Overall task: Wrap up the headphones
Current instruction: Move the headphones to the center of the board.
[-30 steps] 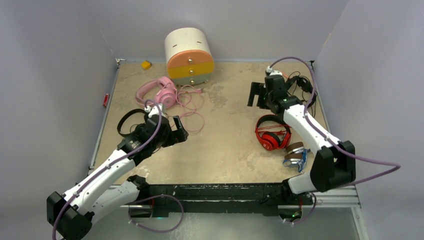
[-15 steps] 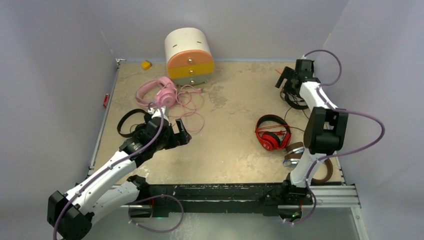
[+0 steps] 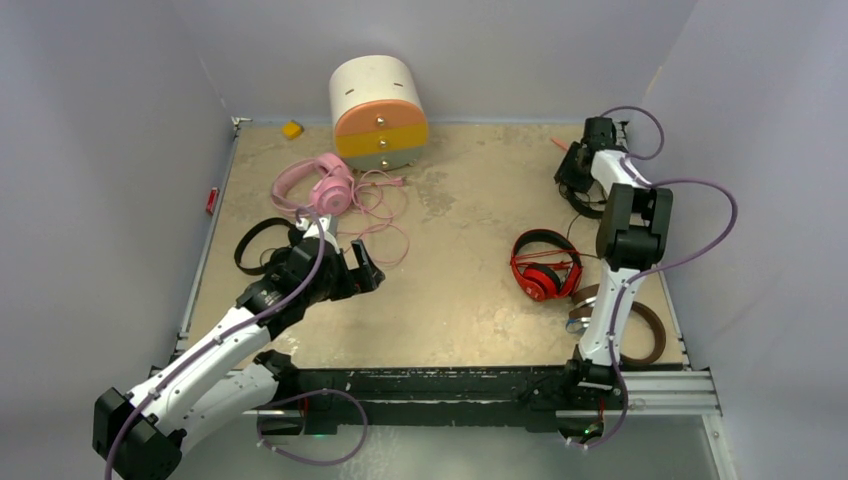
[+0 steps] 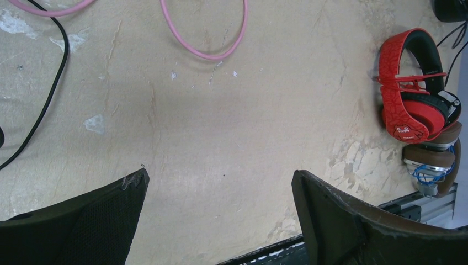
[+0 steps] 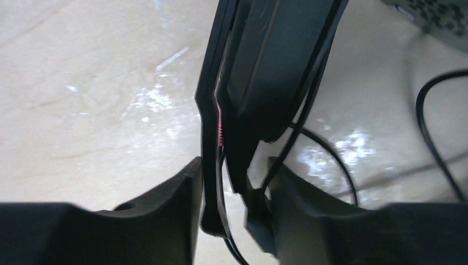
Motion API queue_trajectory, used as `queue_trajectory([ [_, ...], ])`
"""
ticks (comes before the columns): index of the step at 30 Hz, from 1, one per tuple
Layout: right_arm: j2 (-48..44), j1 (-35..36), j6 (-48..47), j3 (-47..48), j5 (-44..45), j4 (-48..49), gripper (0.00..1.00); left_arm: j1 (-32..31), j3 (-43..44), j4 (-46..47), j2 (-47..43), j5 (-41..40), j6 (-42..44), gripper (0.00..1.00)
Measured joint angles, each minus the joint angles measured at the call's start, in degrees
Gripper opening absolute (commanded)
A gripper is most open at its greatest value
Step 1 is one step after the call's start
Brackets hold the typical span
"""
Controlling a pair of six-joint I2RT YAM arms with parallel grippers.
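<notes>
Biggest first: the worn beige tabletop (image 3: 460, 300), with the rounded white, orange and yellow drawer box (image 3: 378, 112) at its far edge. Five sets lie around it. The pink headband headphones (image 3: 318, 185) are left of the box, and a black plastic pair (image 3: 255, 245) is at the left edge. The glossy red headphones (image 3: 543, 265) are right of centre, and the brown headphones with silver hinges (image 3: 645, 340) are by the near right corner. The set in play is the black headband headphones (image 3: 588, 205) in the far right corner.

The right gripper (image 3: 573, 172) is on them. Its wrist view shows the fingers (image 5: 165, 199) clamped on the flat black band (image 5: 276, 66), with the thin cable loose alongside. (Overhead, the arm hides that grip partly.) The left gripper (image 4: 221, 210) hovers with jaws wide apart over bare tabletop near the pink cable loop (image 4: 209, 52), holding nothing.

To do this well, I'd say pin the band firmly so it can't swivel. Then bring the left gripper across to gather the cable in even, unsnagged turns.

The left wrist view also picks out a blue cord (image 4: 425, 174) at the brown pair's hinge, which is barely visible from above.
</notes>
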Motion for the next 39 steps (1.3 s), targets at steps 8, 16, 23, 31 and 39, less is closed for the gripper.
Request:
queue_trajectory([
  [8, -2.9, 9.5, -3.8, 0.2, -0.7, -2.9, 0.08, 0.0, -0.8, 0.6, -0.4, 0.0, 0.0, 1.00],
  [16, -18.6, 35.1, -5.2, -7.6, -0.4, -2.2, 0.06, 0.0, -2.9, 1.5, -0.4, -0.1, -0.1, 0.98],
  [23, -30.6, 45.0, -3.3, -13.6, 1.2, -1.6, 0.03, 0.0, -3.6, 5.1, 3.8, 0.0, -1.4, 0.92],
  [31, -41.5, 51.8, 2.3, -32.7, 0.3, 1.2, 0.07, 0.0, -3.6, 7.0, 8.6, -0.6, -3.0, 0.89],
  [39, -43.7, 58.5, 11.4, -44.0, -2.9, 9.9, 0.63, 0.0, -7.5, 8.9, 5.0, -2.0, -3.7, 0.75],
])
